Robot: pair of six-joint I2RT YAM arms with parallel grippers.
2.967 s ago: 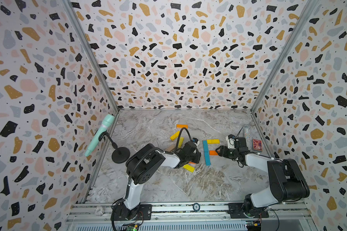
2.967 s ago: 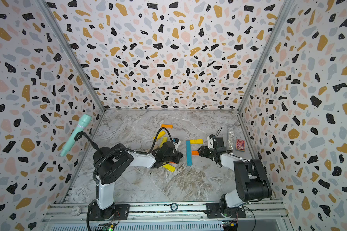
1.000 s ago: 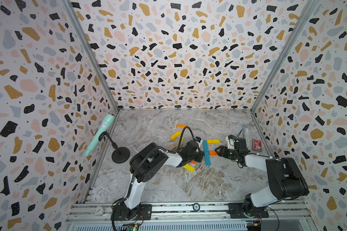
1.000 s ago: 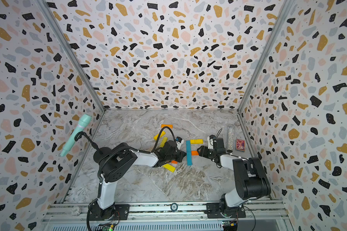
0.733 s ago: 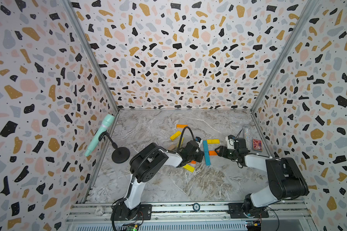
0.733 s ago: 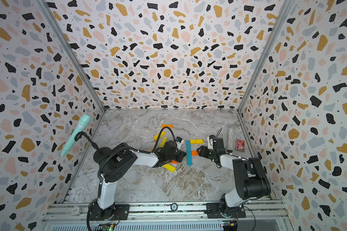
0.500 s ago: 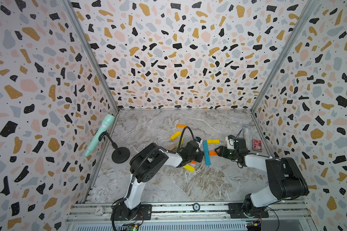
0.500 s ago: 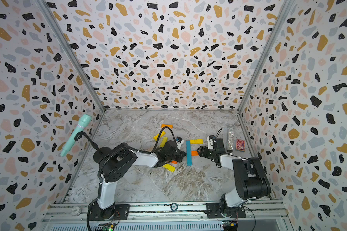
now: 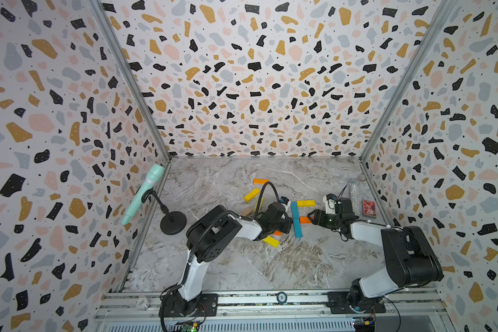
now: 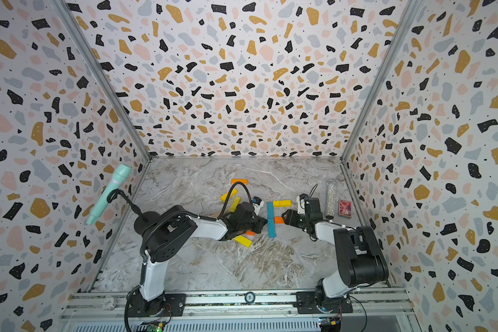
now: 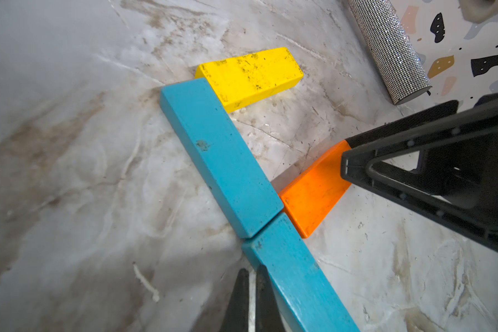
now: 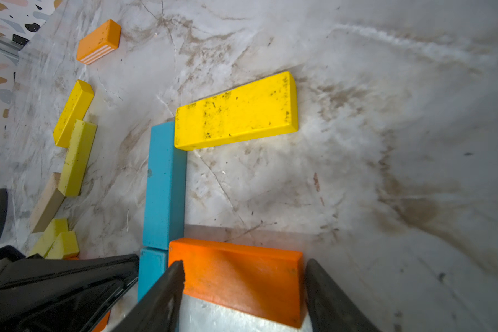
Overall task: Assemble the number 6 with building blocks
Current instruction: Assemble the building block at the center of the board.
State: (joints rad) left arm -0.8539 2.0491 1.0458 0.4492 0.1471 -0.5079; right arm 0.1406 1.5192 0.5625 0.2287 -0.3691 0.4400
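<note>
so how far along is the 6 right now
Done: two teal blocks lie end to end as the spine, with a yellow block as the top bar. In hand: the right gripper holds the orange block at the teal joint as the middle bar; the left gripper is shut beside the lower teal block. Left: the loop's other side and bottom, from the spare blocks.

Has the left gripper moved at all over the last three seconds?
Yes: the left gripper has edged sideways, closing up to the line of teal blocks, which has not shifted.
</note>
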